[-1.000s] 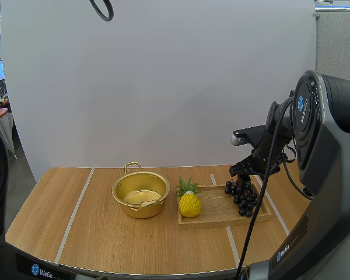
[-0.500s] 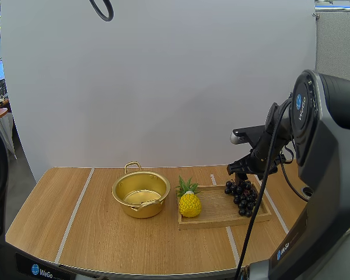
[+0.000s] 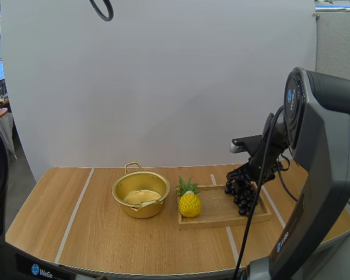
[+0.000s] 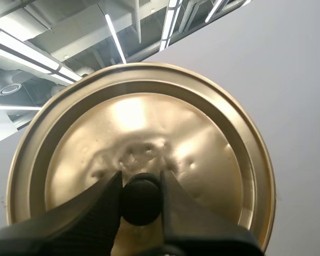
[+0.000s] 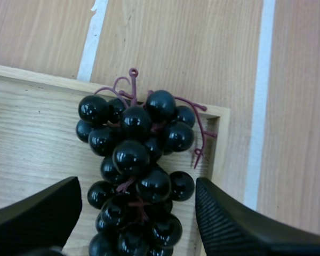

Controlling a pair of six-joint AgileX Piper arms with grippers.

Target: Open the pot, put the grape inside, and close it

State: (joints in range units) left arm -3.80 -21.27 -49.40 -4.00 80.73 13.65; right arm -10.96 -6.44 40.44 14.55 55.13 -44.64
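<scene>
Straddling grapes [image 5: 133, 154] on tray [image 5: 37, 138]: right gripper [image 5: 137, 186], jaws spread. Left gripper [image 4: 141, 186] jaws pinching lid [image 4: 149, 122] by knob [image 4: 141, 201]. Pot [image 3: 141, 195] open on table [image 3: 105, 239].

A bunch of black grapes [image 5: 136, 170] lies in a corner of a wooden tray [image 5: 37, 122], its purple stem [image 5: 122, 85] reaching toward the tray's raised rim. The right gripper [image 5: 138, 184] hangs above the bunch with its two black fingers [image 5: 229, 224] spread wide, one on either side of the fruit and neither touching it; the ribbed inner face of one finger is turned toward the grapes. The tray rests on a wooden table [image 5: 165, 48] crossed by white stripes [image 5: 261, 106], one of which runs just beside the tray's corner.
</scene>
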